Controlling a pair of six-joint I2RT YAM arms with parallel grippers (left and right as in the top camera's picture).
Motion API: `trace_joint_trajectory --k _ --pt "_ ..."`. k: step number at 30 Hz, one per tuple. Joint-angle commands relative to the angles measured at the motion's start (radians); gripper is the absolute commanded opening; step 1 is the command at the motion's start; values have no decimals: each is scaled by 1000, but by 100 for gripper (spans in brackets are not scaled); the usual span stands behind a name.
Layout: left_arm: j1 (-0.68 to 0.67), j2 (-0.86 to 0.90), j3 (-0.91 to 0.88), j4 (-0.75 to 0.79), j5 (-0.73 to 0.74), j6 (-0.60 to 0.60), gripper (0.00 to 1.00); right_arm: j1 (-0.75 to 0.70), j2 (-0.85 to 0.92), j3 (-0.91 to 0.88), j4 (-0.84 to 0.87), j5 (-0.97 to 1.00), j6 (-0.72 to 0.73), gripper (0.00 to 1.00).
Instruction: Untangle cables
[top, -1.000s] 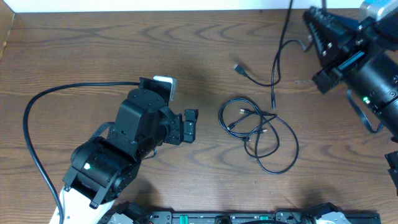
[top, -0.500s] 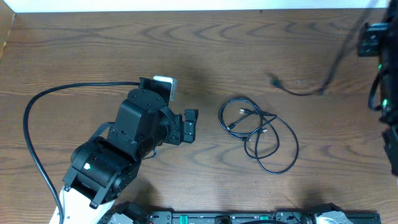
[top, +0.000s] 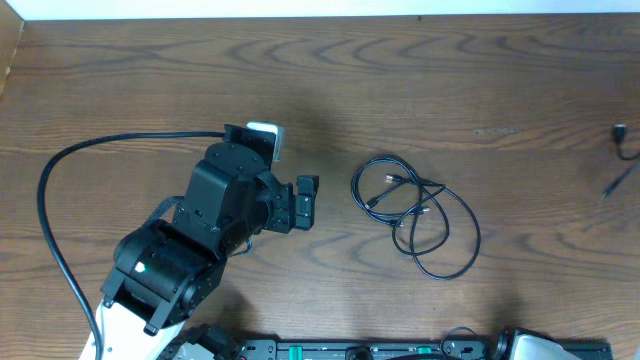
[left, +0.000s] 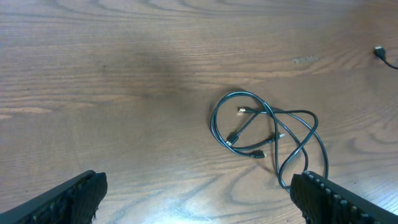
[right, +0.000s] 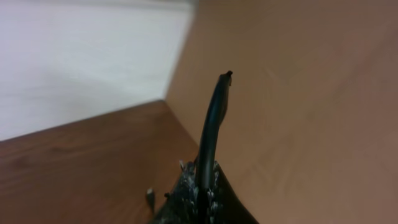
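Cables (top: 415, 215) lie looped on the table (top: 500, 80) near the wide-apart left gripper (left: 199, 180); right gripper (right: 200, 180) clamps 1 cord (right: 212, 118).

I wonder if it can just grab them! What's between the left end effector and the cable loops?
Nothing but bare wooden table, seen in the overhead view, lies between the left end effector and the cables.

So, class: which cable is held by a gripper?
The single cable pinched in the right gripper; the other cables lie looped together, untouched.
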Motion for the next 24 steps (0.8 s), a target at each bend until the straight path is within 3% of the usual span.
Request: trace_joint_trajectory --k 1,14,22,23,24 --pt "5 2 22 -3 -13 -1 99 -111 16 20 -12 -63 158 1" --pt "5 2 22 -3 -13 -2 99 -519 177 19 -94 -483 466 1" --pt "5 2 22 -3 -13 -2 99 -697 267 18 -142 -724 554 1" --pt "5 2 22 -3 -13 -2 99 -712 279 18 -150 -749 570 4" --pt "5 2 22 -3 -13 -1 99 -722 289 18 -158 -770 583 14"
